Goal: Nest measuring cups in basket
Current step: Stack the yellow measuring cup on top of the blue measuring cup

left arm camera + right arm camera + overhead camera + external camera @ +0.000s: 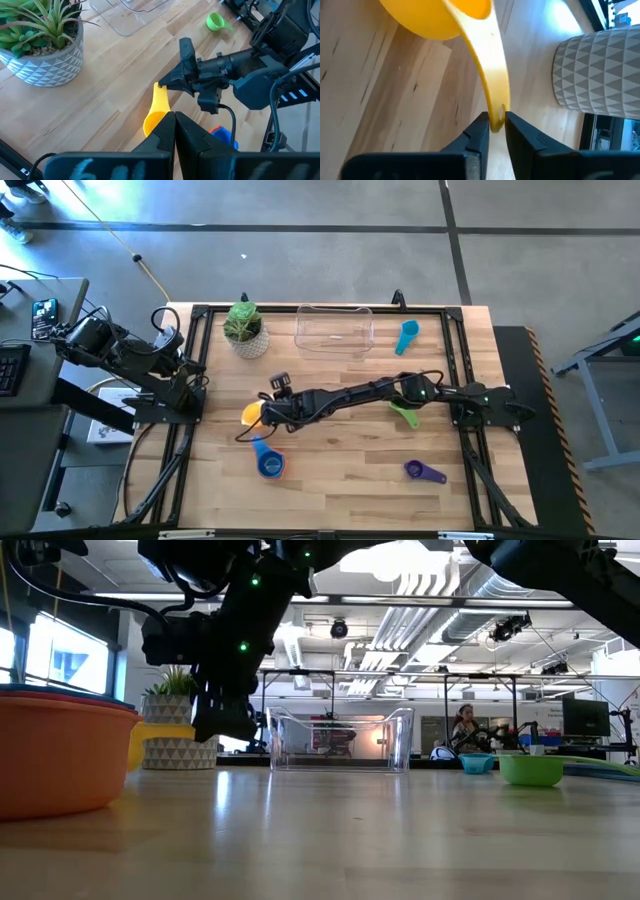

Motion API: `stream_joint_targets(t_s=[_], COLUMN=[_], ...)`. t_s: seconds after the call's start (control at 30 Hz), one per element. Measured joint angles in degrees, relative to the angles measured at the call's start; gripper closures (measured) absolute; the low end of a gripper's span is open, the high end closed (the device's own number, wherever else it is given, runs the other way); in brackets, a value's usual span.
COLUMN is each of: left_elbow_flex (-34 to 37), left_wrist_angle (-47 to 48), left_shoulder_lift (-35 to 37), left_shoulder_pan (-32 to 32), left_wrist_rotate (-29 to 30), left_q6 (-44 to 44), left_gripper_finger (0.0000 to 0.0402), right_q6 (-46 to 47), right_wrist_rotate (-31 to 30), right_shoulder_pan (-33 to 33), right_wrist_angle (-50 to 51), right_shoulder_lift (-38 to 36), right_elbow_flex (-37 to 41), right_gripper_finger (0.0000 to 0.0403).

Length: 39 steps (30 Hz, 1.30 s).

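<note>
The right gripper (493, 125) reaches across the middle of the table and pinches the tip of the yellow cup's (252, 414) handle between its two fingers. The clear basket (334, 330) sits at the far edge, beside the plant pot (245, 332). The left gripper (174, 127) waits at the table's left side with its fingers pressed together on nothing.

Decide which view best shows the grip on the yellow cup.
The right wrist view: the right gripper pinches the yellow cup by its handle tip. The left wrist view shows it from farther off, the high view shows only a sliver, and the low view hides part of the bowl.
</note>
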<state>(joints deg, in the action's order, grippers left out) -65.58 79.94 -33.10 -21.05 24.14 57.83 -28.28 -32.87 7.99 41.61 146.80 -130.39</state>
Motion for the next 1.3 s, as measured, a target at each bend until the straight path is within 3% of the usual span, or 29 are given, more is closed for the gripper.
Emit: stream_joint_targets(t_s=[0.23,0.5,0.87,1.1,1.3], left_elbow_flex=[0.0,0.0,1.04,8.39,15.39], left_wrist_angle=[0.0,0.0,-0.3,-2.49,-7.53], left_shoulder_lift=[-0.01,-0.01,-0.58,-1.38,-2.03], left_shoulder_pan=[0.01,0.01,0.01,0.01,0.01], left_wrist_rotate=[0.0,-0.06,-0.18,-3.66,-4.17], left_q6=[0.6,0.63,4.38,10.54,15.21], left_gripper_finger=[0.0401,0.0401,0.0401,0.0401,0.0402], right_q6=[1.33,8.18,41.53,58.53,63.86], right_wrist_rotate=[-1.13,-1.21,1.84,6.78,6.53], right_shoulder_pan=[0.04,0.38,3.06,4.13,4.78], right_wrist_angle=[1.3,9.61,18.62,21.83,22.83], right_shoulder_lift=[0.0,-0.13,-9.68,-15.28,-19.04], right_elbow_flex=[0.0,-4.63,-4.26,-4.22,-4.22], right_gripper_finger=[0.0291,0.0284,0.0284,0.0284,0.0284])
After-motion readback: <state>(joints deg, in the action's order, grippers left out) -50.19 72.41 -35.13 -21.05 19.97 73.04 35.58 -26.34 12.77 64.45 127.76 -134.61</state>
